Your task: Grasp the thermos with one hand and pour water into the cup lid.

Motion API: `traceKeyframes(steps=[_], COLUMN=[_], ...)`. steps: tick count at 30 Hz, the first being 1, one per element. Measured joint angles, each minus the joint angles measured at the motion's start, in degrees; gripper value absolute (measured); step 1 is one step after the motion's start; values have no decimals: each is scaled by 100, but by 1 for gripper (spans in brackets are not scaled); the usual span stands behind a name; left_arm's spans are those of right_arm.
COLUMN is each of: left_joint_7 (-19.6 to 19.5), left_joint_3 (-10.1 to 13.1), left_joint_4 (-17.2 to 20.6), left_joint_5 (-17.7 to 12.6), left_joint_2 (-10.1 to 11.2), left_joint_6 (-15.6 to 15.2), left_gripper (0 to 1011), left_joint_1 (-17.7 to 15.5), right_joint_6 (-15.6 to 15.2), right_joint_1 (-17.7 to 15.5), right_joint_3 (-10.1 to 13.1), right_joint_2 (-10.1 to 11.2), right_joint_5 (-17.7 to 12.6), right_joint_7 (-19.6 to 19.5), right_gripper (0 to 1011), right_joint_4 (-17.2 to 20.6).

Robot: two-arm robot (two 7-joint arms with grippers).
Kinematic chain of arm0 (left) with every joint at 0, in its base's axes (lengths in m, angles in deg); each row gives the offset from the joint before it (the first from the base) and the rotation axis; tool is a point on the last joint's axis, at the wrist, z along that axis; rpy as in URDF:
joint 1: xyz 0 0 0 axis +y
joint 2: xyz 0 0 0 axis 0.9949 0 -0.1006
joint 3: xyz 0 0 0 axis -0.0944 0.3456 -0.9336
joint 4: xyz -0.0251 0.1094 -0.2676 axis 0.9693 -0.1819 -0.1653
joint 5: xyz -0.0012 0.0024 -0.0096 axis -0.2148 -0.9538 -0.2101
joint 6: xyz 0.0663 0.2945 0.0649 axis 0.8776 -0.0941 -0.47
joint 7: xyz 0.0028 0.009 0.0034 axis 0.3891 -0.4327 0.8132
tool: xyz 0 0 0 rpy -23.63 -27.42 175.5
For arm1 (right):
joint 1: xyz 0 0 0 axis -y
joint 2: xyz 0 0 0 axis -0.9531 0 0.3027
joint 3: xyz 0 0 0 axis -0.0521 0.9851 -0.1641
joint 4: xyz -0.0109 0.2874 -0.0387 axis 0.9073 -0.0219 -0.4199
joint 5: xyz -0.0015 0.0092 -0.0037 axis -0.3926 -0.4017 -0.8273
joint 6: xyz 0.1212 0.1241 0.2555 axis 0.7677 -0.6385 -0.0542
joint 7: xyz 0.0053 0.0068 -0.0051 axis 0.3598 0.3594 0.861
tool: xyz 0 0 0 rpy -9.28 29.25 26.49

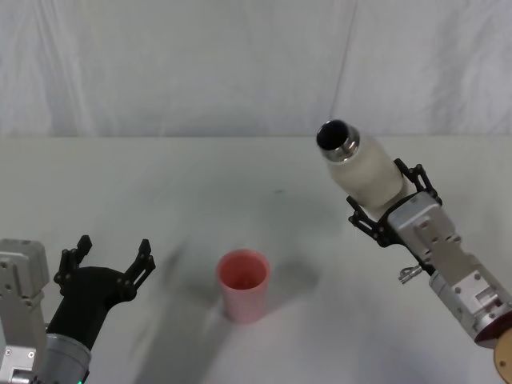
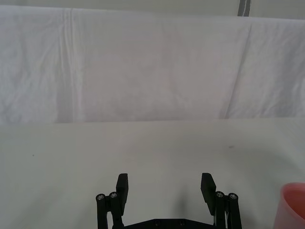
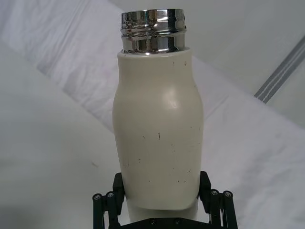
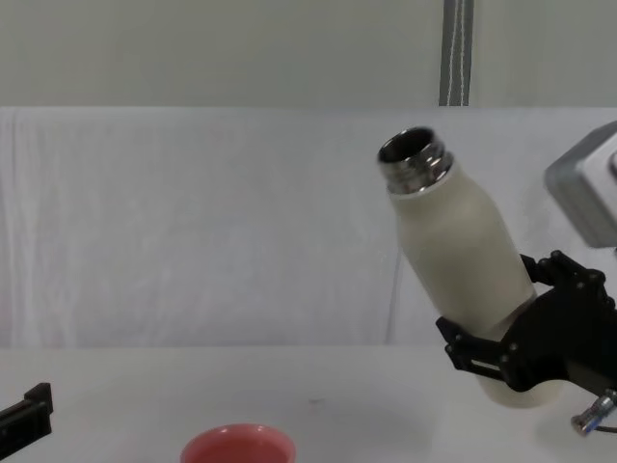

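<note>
Clamped from both sides on the lower body of the tall cream-white matte thermos (image 1: 366, 170) with its shiny threaded steel neck: right gripper (image 1: 390, 202), fingers pressed against the bottle's base portion. Held aloft at the right of the white table (image 1: 160, 184), tilted with the open neck leaning toward the robot's left, mouth uncapped. Not yet over the small round pink-red cup lid (image 1: 242, 285), which stood upright on the table, lower and to the left of the bottle, well apart from it. No water visible leaving the mouth; cup interior looked dry, as far as could be told.

Left gripper (image 1: 108, 262): parked low at the left, fingers spread apart, holding nothing, near the cup but not touching.

Grasp and lift judged done; carrying the mouth over the cup and tipping further judged left.
</note>
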Motion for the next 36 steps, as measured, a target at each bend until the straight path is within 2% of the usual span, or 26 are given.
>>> traceKeyframes(steps=[12, 16, 17, 20, 23, 27, 29, 36], left_joint_7=[0, 0, 0, 0, 0, 0, 0, 0], left_joint_3=[0, 0, 0, 0, 0, 0, 0, 0], left_joint_4=[0, 0, 0, 0, 0, 0, 0, 0], left_joint_5=[0, 0, 0, 0, 0, 0, 0, 0], left_joint_2=[0, 0, 0, 0, 0, 0, 0, 0], left_joint_6=[0, 0, 0, 0, 0, 0, 0, 0], left_gripper=[1001, 1001, 1001, 1001, 1001, 1001, 1001, 1001], left_joint_1=[0, 0, 0, 0, 0, 0, 0, 0], right_joint_6=[-123, -207, -207, -303, -409, -511, -608, -870], right_joint_1=[-41, -42, -42, -29, -10, 13, 38, 113], right_joint_3=[346, 455, 455, 529, 575, 607, 636, 663], right_joint_2=[-182, -222, -222, -246, -254, -253, -252, -241], right_joint_5=[-985, -1418, -1418, -1814, -2133, -2400, -2649, -3033], right_joint_7=[389, 575, 575, 735, 862, 969, 1045, 1126], right_gripper=[950, 950, 950, 950, 950, 950, 950, 950], right_joint_4=[34, 37, 37, 22, -2, -30, -63, -141])
